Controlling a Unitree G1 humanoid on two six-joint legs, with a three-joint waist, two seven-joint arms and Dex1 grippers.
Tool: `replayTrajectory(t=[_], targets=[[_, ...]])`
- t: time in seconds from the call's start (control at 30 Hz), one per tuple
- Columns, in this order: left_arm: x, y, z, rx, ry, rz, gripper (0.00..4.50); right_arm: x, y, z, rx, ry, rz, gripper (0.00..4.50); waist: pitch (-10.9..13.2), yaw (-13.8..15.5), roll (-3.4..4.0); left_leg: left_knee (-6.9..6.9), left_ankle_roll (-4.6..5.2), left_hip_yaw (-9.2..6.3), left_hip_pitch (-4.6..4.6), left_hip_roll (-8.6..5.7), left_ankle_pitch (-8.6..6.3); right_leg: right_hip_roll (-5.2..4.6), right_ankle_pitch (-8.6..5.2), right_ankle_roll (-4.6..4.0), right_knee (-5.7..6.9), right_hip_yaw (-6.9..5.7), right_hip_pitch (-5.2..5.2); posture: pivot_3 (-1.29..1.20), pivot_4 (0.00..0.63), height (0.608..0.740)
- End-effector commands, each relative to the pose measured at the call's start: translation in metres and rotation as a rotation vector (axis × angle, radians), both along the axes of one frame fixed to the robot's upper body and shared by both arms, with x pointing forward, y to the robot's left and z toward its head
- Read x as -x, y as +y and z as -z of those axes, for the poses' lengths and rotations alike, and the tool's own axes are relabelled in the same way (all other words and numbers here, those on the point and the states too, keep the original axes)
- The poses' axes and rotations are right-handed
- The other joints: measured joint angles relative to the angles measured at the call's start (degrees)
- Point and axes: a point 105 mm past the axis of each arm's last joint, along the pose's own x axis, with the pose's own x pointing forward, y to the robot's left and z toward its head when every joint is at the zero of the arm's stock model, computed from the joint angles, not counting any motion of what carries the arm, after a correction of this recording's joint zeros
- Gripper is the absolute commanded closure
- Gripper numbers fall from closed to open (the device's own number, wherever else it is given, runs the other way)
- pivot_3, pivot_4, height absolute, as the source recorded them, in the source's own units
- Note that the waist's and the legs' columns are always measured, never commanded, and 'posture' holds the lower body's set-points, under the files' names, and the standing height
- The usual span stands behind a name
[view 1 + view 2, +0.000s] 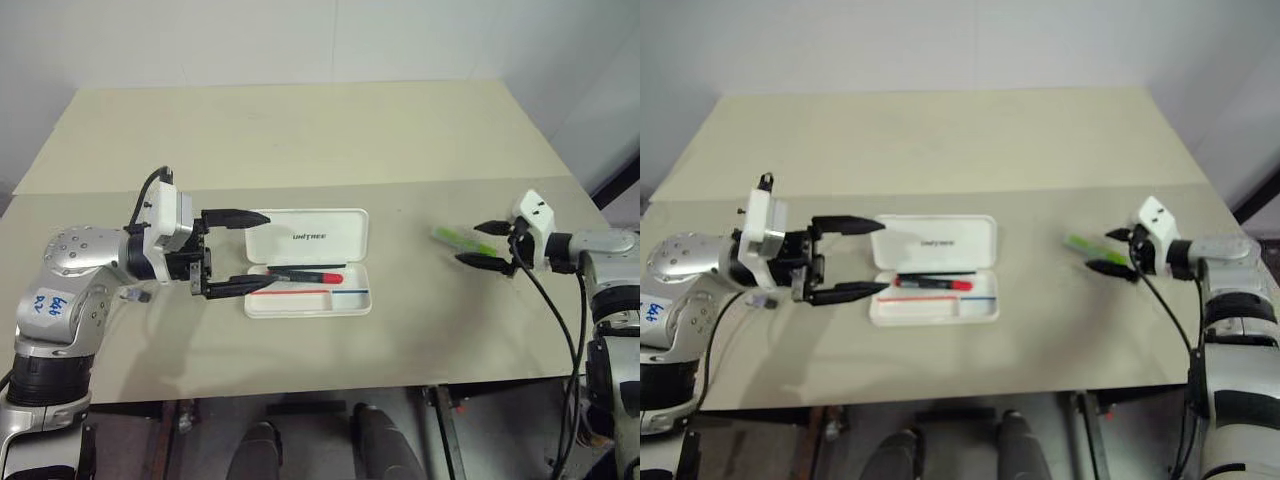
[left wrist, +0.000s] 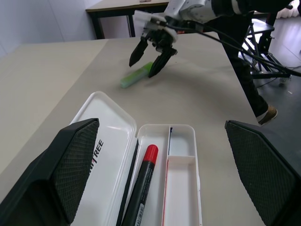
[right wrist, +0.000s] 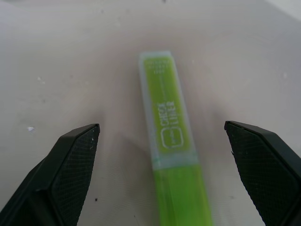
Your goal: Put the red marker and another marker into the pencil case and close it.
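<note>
The white pencil case (image 1: pixel 330 235) lies open in the middle of the table, lid away from me and tray towards me. The red marker (image 1: pixel 305 275) lies in the tray, also seen in the left wrist view as the red marker (image 2: pixel 142 183). My left gripper (image 1: pixel 240 251) hovers at the case's left end, open and empty, fingers spread across lid and tray. To the right, the light green marker (image 1: pixel 458 238) lies flat on the table. My right gripper (image 1: pixel 489 245) is open at its right end, with the green marker (image 3: pixel 169 136) between the spread fingers (image 3: pixel 70 160), untouched.
A small grey-blue object (image 1: pixel 136 295) lies on the table beside my left wrist. The table's front edge (image 1: pixel 330 385) is close below the case. A seam (image 1: pixel 300 186) runs across the table behind the case, with bare surface beyond it.
</note>
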Motion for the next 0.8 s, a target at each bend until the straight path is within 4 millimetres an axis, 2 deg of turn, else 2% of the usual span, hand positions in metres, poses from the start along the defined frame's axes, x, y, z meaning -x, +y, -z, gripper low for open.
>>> replayTrajectory(t=[0.03, 0.23, 0.3, 0.4, 0.57, 0.6, 0.73, 0.8], targets=[[0.005, 0.001, -0.015, -0.007, -0.060, 0.012, 0.00, -0.004, -0.004, -0.008, 0.009, -0.031, 0.034, 0.03, 0.00, -0.03, 0.00, 0.00, 0.00, 0.00, 0.00, 0.00, 0.00, 0.00, 0.00, 0.00, 0.00, 0.00, 0.00, 0.00, 0.150, 0.740], [0.005, 0.001, -0.020, -0.013, -0.074, 0.014, 0.00, -0.001, -0.017, 0.002, 0.007, 0.017, 0.104, 0.03, 0.00, -0.05, 0.00, 0.00, -0.01, 0.00, 0.00, 0.00, 0.00, 0.00, 0.00, 0.00, 0.00, 0.00, 0.01, 0.00, 0.150, 0.740], [0.005, 0.001, -0.023, -0.011, -0.080, 0.015, 0.00, 0.004, -0.024, 0.005, -0.007, 0.051, 0.119, 0.39, 0.00, -0.05, 0.00, 0.03, -0.01, 0.00, 0.01, 0.00, 0.00, 0.01, 0.01, 0.01, 0.01, 0.00, 0.03, 0.00, 0.150, 0.740], [0.004, 0.001, -0.025, -0.008, -0.085, 0.016, 0.00, 0.005, -0.023, 0.003, -0.035, 0.053, 0.108, 1.32, 0.00, -0.01, 0.00, 0.09, -0.01, -0.01, 0.04, 0.00, 0.01, 0.00, 0.03, 0.05, 0.00, 0.00, 0.12, 0.00, 0.150, 0.740], [0.003, 0.001, -0.026, -0.008, -0.087, 0.022, 0.00, 0.006, -0.008, -0.002, -0.074, 0.063, 0.017, 3.19, 0.00, -0.06, 0.00, 0.12, -0.03, -0.02, 0.04, -0.02, 0.02, 0.01, 0.06, 0.10, 0.02, 0.02, 0.13, 0.00, 0.150, 0.740], [0.002, 0.000, -0.026, -0.008, -0.088, 0.025, 0.00, 0.006, -0.005, -0.003, -0.075, 0.064, 0.001, 3.42, 0.00, -0.07, 0.00, 0.11, -0.03, -0.02, 0.04, -0.02, 0.02, 0.01, 0.06, 0.10, 0.01, 0.01, 0.13, 0.00, 0.150, 0.740], [0.000, -0.001, -0.027, -0.007, -0.087, 0.029, 0.00, 0.006, -0.001, -0.003, -0.071, 0.069, -0.026, 3.41, 0.00, -0.21, 0.00, 0.08, -0.04, -0.02, 0.04, -0.02, 0.02, 0.01, 0.06, 0.10, -0.01, 0.02, 0.12, 0.00, 0.150, 0.740], [-0.003, 0.002, -0.022, -0.010, -0.082, 0.024, 0.00, 0.001, 0.010, -0.010, -0.047, 0.023, -0.075, 3.41, 0.00, -0.37, 0.01, 0.06, -0.04, -0.02, 0.05, -0.02, 0.02, 0.01, 0.06, 0.10, 0.00, 0.02, 0.12, 0.00, 0.150, 0.740]])
